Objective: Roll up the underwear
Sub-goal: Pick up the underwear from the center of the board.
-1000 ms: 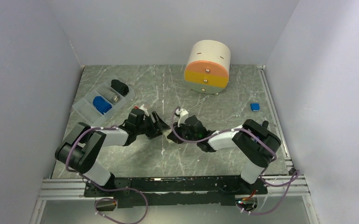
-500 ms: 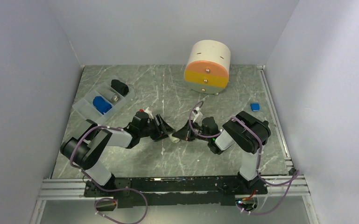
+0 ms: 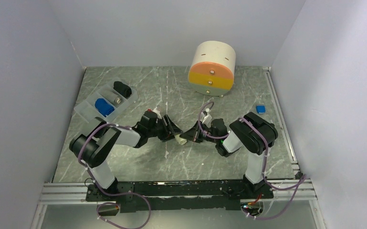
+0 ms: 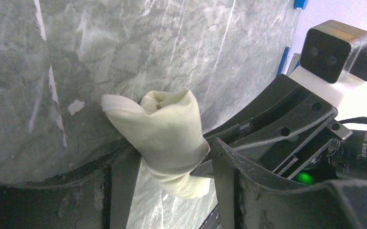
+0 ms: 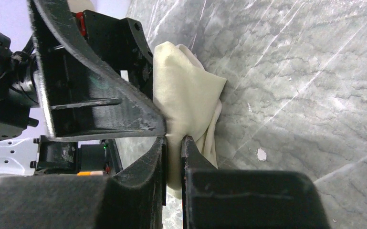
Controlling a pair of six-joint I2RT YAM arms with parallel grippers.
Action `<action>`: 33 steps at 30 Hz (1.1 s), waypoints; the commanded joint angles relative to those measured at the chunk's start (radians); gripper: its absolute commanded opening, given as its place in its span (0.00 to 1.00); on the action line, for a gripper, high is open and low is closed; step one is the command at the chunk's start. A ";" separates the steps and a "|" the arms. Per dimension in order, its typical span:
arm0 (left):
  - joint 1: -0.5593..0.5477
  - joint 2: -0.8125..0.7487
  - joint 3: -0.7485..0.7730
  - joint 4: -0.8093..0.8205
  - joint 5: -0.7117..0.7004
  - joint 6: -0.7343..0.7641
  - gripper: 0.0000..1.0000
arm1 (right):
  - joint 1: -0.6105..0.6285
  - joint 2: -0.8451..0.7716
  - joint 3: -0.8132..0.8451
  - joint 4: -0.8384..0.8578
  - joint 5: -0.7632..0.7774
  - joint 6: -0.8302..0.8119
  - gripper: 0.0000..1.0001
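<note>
The pale cream underwear (image 3: pixel 180 140) lies as a small roll on the marble table, between my two grippers. My right gripper (image 5: pixel 174 138) is shut on a fold of it (image 5: pixel 186 95) at the near end. My left gripper (image 4: pixel 169 148) stands open, its two fingers (image 4: pixel 124 186) on either side of the cream roll (image 4: pixel 167 138) and close to it. In the top view the left gripper (image 3: pixel 172 132) and right gripper (image 3: pixel 191 135) face each other across the roll. The royal blue underwear (image 3: pixel 104 107) sits rolled in the grey tray (image 3: pixel 87 113).
A black rolled bundle (image 3: pixel 122 88) lies in the tray's far compartment. A cream cylinder drawer unit (image 3: pixel 212 68) with orange and yellow fronts stands at the back. A small blue thing (image 3: pixel 260 109) lies at the right. Walls close in on both sides.
The right gripper has drawn back to the right with the cream cloth, and the left gripper has followed it rightward. The left jaws have narrowed around the roll.
</note>
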 commanded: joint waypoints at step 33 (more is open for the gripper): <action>0.056 -0.198 0.307 -0.614 -0.062 0.473 0.05 | -0.008 -0.937 0.095 -1.108 0.399 -0.473 0.47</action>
